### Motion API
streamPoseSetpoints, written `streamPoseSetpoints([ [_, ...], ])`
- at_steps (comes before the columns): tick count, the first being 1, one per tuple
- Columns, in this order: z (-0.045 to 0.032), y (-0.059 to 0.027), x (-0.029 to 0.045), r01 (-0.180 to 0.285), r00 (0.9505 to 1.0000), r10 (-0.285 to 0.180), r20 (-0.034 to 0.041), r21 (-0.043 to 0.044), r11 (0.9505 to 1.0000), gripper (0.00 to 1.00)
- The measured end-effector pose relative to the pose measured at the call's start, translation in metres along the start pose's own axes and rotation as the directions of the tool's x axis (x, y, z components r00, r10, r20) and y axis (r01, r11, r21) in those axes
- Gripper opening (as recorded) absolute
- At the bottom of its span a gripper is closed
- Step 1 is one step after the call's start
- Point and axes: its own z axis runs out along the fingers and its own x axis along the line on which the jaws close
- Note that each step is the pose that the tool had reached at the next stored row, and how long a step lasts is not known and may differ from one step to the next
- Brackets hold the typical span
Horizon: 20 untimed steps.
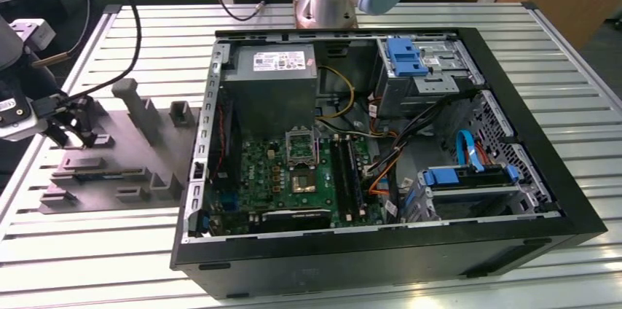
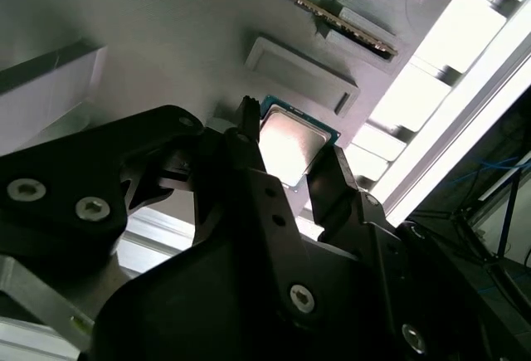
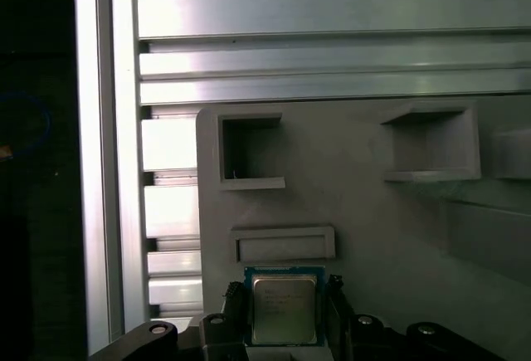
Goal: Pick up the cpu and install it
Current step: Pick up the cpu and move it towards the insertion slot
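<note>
The gripper [image 2: 290,152] is clenched on the cpu [image 2: 292,139]. Its two black fingers [image 2: 249,162] stand against opposite edges of the chip, though the contact itself is shadowed, so the grasp looks firm rather than certain. In the first wrist view the cpu [image 3: 284,311] sits square between the fingertips of the gripper [image 3: 284,301], silver top facing the camera and green rim showing on the two free edges. Whether it is lifted clear of the surface beneath cannot be told.

Just beyond the fingertips lies a shallow rectangular pocket [image 3: 284,245] in the grey fixture plate [image 3: 373,212], its raised lip close to the chip's free edge. Farther out is a deeper square pocket [image 3: 251,152], with flat bare plate between the two. Past the plate's edge run the table [image 3: 332,46] slats, then the table's rail.

In the exterior view the gripper [image 1: 70,133] hangs low over the fixture plate [image 1: 107,170], with upright posts [image 1: 136,101] near it on the side toward the computer case [image 1: 544,200]. The open case is well apart from the gripper, and the plate's edge lies just beside the case wall.
</note>
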Motion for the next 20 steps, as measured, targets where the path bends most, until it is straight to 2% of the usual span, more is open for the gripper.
streamPoseSetpoints([
  [20,-0.007,0.0001,-0.0002,0.0,1.0,0.0,0.0,0.0,1.0,0.47],
])
